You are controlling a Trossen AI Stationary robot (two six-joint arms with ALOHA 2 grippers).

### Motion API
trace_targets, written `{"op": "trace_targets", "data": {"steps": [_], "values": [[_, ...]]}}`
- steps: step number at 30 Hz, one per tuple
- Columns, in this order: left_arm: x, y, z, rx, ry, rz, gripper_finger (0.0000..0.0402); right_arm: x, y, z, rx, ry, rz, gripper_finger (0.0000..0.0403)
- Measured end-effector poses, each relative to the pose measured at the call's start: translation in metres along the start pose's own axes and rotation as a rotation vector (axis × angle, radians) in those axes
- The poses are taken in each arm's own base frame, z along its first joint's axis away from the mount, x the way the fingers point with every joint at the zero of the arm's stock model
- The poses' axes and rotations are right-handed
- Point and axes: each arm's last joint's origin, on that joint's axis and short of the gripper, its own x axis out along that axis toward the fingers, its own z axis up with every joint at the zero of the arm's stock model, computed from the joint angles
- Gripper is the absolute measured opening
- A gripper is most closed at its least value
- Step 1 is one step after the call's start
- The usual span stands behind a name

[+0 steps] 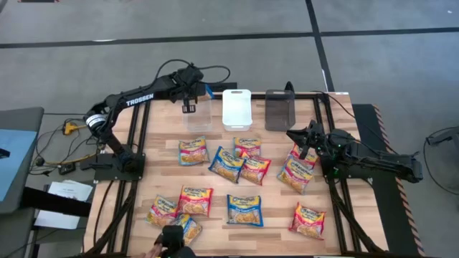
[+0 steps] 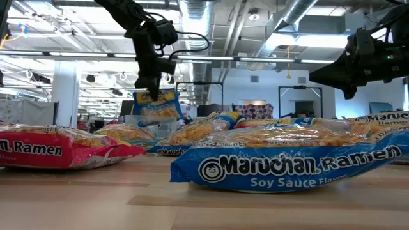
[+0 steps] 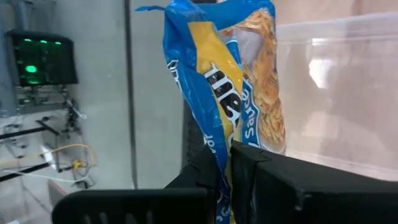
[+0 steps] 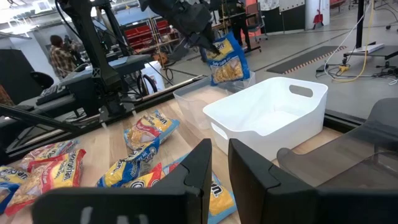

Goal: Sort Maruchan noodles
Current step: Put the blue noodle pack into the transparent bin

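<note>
My left gripper point(image 1: 189, 106) hangs over the clear bin point(image 1: 200, 117) at the table's far side, shut on a blue-and-yellow Maruchan noodle packet point(image 3: 239, 93). The low view shows this packet point(image 2: 157, 106) hanging below the fingers. Several more packets, red-and-yellow point(image 1: 193, 150) and blue point(image 1: 245, 209), lie flat on the wooden table. My right gripper point(image 4: 219, 163) waits at the table's right side, its fingers slightly apart with nothing between them. My left gripper pinches the packet's wrapper at one end point(image 3: 221, 152) between its two fingers. The fingers slant down from the table's left. The packet hangs below them, lifted clear, over the clear bin's point(image 4: 202, 93) far edge.
A white bin point(image 1: 237, 109) and a dark bin point(image 1: 280, 110) stand to the right of the clear one along the far edge. Packets cover the table's middle and near part. A dark object with what looks like a hand point(image 1: 171, 241) shows at the near edge.
</note>
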Motion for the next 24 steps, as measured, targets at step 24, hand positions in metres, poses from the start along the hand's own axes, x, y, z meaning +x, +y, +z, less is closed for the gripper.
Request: {"op": "trace_targets", "data": {"steps": [24], "values": [[0.030, -0.016, 0.004, 0.031, 0.120, -0.014, 0.0000, 0.000, 0.000, 0.000, 0.000, 0.001, 0.001, 0.0081]]}}
